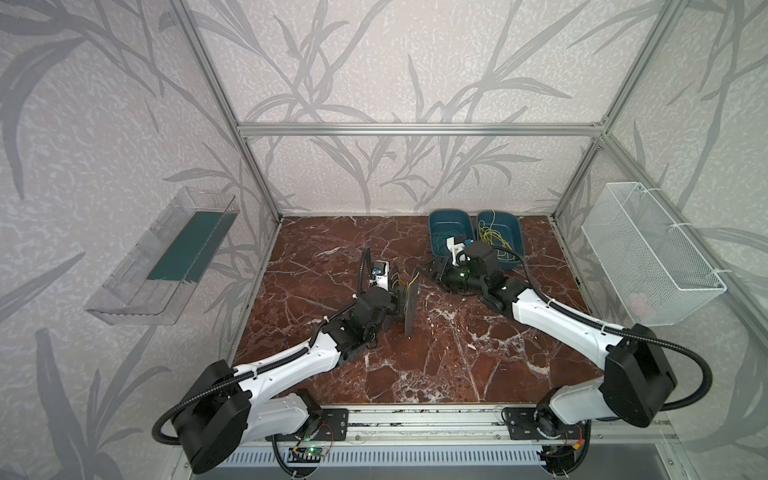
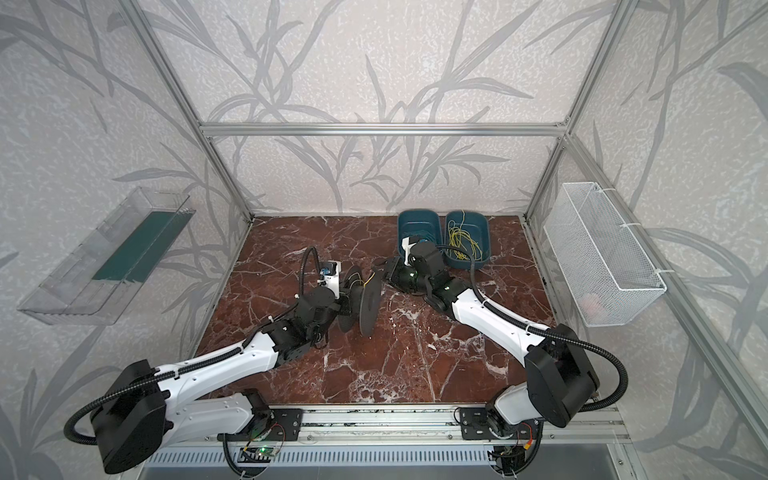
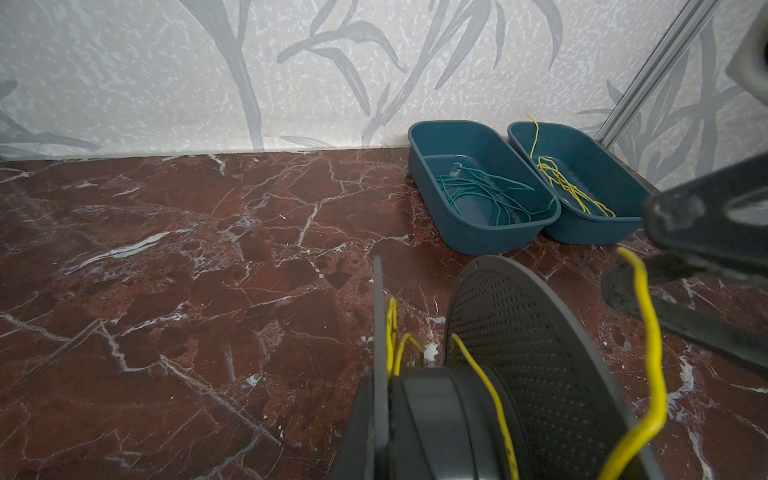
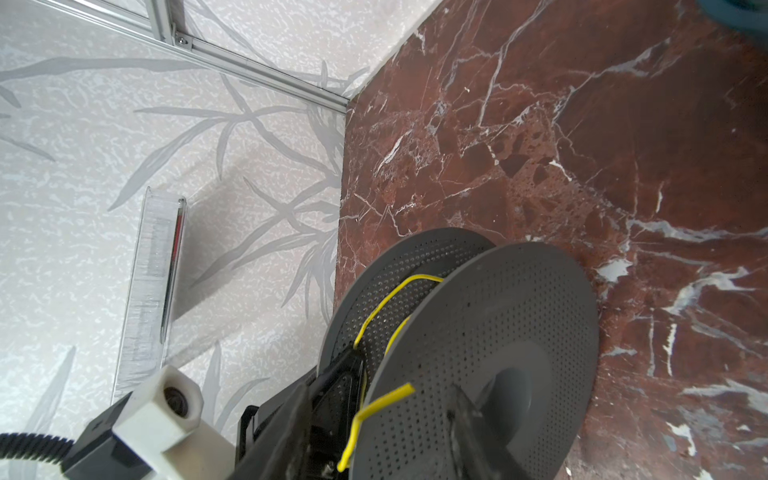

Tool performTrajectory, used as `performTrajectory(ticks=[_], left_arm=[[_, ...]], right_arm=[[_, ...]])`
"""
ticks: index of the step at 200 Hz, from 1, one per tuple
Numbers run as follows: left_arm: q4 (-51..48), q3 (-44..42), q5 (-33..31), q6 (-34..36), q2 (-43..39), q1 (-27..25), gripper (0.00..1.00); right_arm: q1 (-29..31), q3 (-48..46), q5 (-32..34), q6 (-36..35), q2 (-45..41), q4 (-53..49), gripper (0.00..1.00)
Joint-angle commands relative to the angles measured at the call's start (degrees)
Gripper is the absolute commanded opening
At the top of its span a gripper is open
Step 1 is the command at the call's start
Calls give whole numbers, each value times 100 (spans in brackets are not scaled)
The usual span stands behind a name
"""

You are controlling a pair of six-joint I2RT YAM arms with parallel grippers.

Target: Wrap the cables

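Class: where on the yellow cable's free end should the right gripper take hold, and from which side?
Probably pinch the yellow cable at its free end, sticking out past the spool's outer flange, coming from the right gripper's side; the rest lies between the flanges.

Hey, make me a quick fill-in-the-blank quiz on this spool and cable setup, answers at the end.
The cable partly wound on the grey spool is ___.
The teal tub nearer the spool holds ___ cables.
The white mesh basket hangs on the ___ wall.
Missing words: yellow, green, right.
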Motion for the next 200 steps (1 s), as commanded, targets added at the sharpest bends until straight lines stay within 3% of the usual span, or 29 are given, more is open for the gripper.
performTrajectory(ticks=[1,46,118,132,154,200], left_arm=[[137,-64,-86,-88,-117,-22,0],[150,-106,-64,-98,-132,-14,0],[50,-169,-111,-11,-327,-14,0],[66,-200,-116,-2,-348,-15,0],[129,-238,-124,8,-372,-15,0],[79,-248,12,139,-511,-15,0]], right_arm=[[27,201,-93,180,14,292,36],[23,617,-219,53,364,112,21],[-39,743,-394,46,654,208,20],[-61,822,-436,8,662,205,9],[-70,965,-445,-61,680,153,1],[-212,1261,-463,-341,852,-121,0]])
